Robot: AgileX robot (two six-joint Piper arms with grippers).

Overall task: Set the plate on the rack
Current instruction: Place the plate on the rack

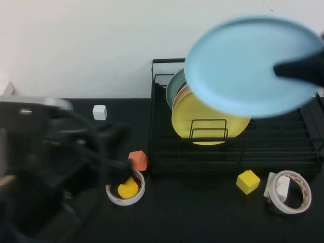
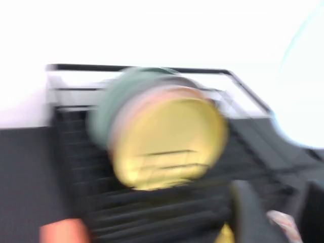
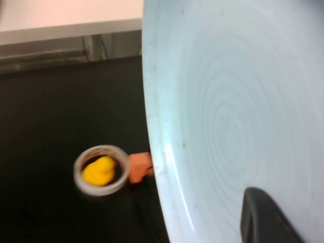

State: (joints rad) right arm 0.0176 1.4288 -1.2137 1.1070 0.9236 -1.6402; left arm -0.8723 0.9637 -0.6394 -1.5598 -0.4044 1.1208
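Note:
The light blue plate (image 1: 248, 66) hangs tilted in the air above the black wire rack (image 1: 283, 147). My right gripper (image 1: 278, 69) is shut on the plate's right rim. In the right wrist view the plate (image 3: 228, 101) fills most of the picture, with one dark finger (image 3: 263, 217) pressed on its face. My left gripper (image 1: 124, 150) is raised at the left, blurred. In the left wrist view its fingers (image 2: 248, 212) stand apart and empty, facing the rack (image 2: 152, 68).
A yellow plate (image 1: 207, 121), a pinkish one and a pale green one (image 1: 174, 86) stand in the rack's left end. On the black table lie a white cube (image 1: 99, 112), an orange block (image 1: 137, 160), a tape ring around a yellow duck (image 1: 126, 188), a yellow cube (image 1: 248, 181) and a tape roll (image 1: 288, 192).

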